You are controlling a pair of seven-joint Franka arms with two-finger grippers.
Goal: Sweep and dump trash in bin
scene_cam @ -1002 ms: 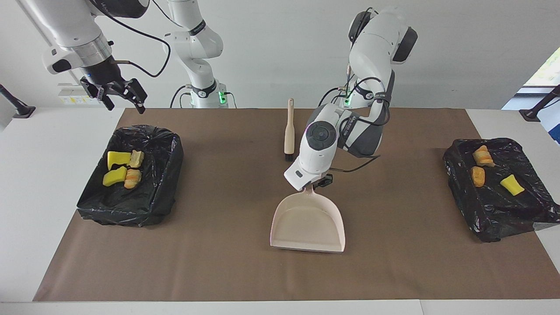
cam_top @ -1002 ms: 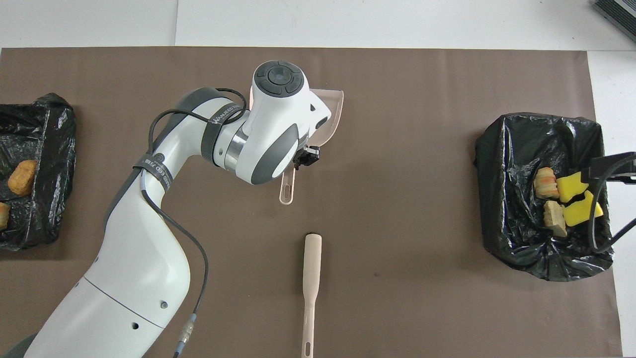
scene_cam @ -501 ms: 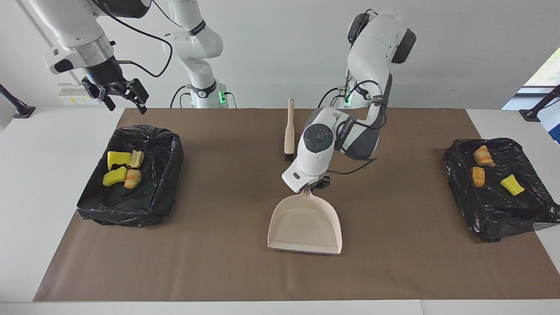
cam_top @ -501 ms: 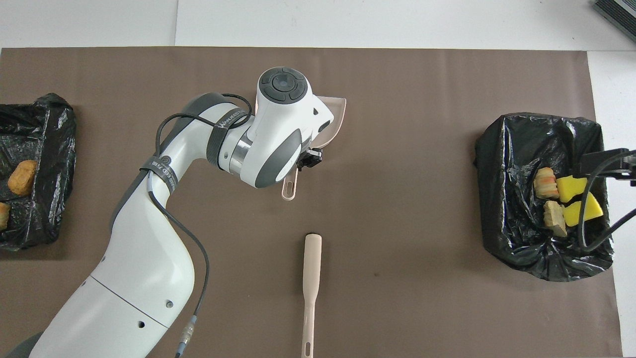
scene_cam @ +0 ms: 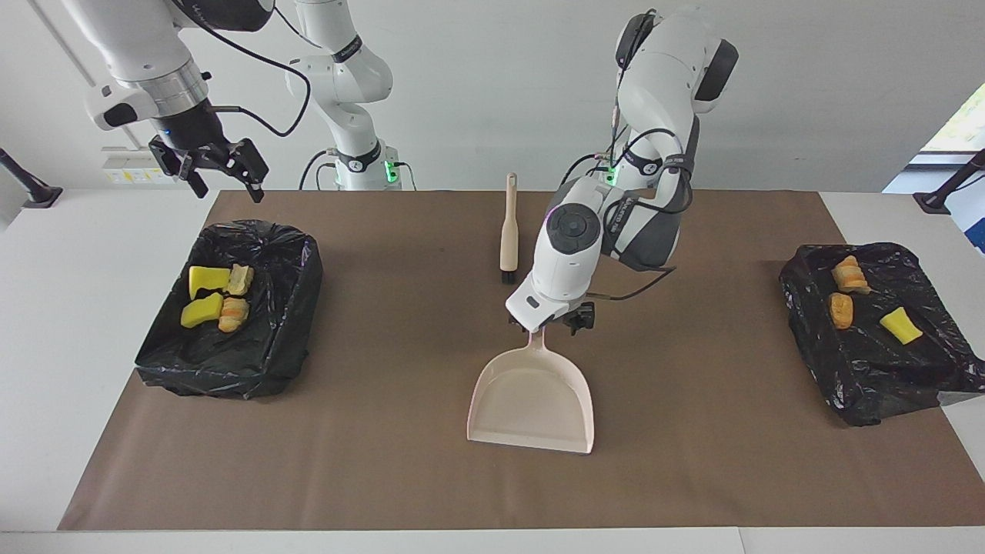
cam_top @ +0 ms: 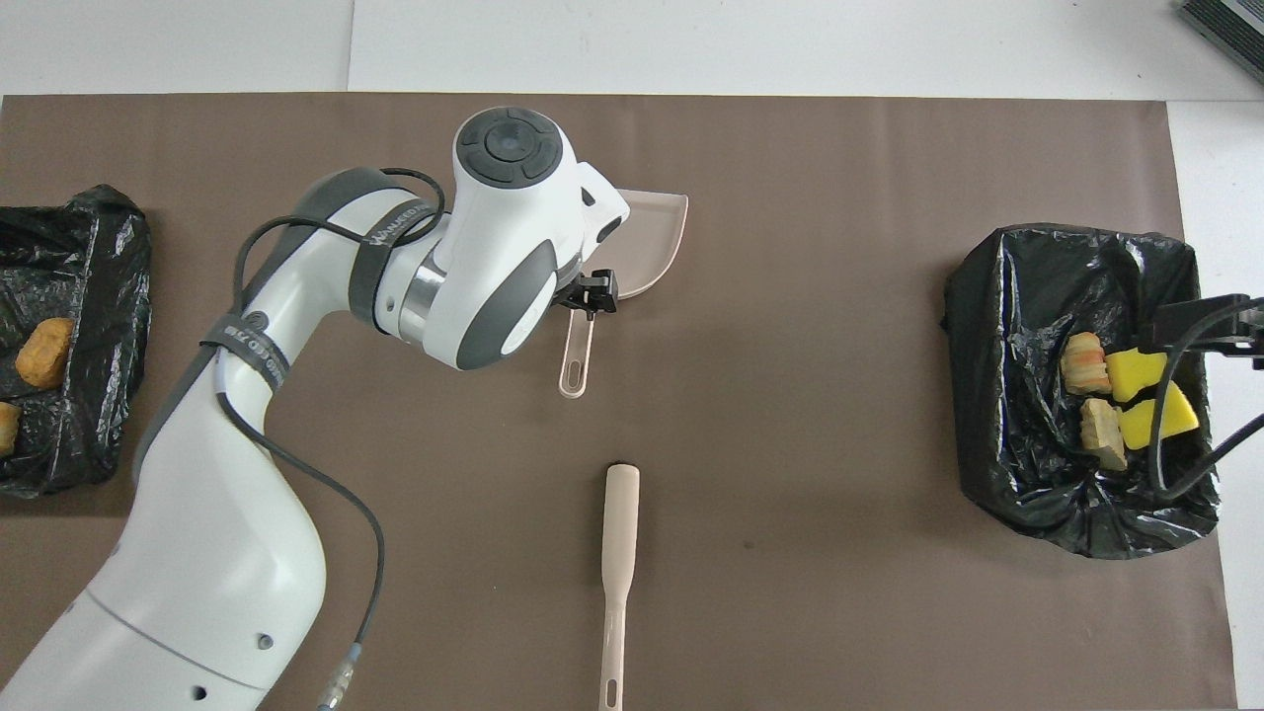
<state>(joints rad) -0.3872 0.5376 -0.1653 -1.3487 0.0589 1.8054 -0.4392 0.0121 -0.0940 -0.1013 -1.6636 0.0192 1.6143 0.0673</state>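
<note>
The pale pink dustpan (scene_cam: pixel 531 396) lies flat on the brown mat mid-table and holds nothing; it also shows in the overhead view (cam_top: pixel 652 232). My left gripper (scene_cam: pixel 555 322) is open at the dustpan's handle (cam_top: pixel 573 360) close to the pan. Several pieces of trash (scene_cam: pixel 209 296), yellow sponge pieces and tan lumps, lie in the black-bagged bin (scene_cam: pixel 292 308) at the right arm's end. Three more scraps (scene_cam: pixel 843 308) lie on a black bag at the left arm's end. My right gripper (scene_cam: pixel 219 173) is open and empty, raised over the bin.
The beige brush (scene_cam: pixel 509 231) lies on the mat nearer to the robots than the dustpan, handle toward the robots. The black-bagged tray (scene_cam: pixel 869 362) with the three scraps sits at the mat's edge at the left arm's end. White table borders the brown mat (scene_cam: pixel 385 462).
My left hand rose and turned a little. The dustpan shifted slightly toward the right arm's end and swung a few degrees. The right gripper drifted slightly while staying high.
</note>
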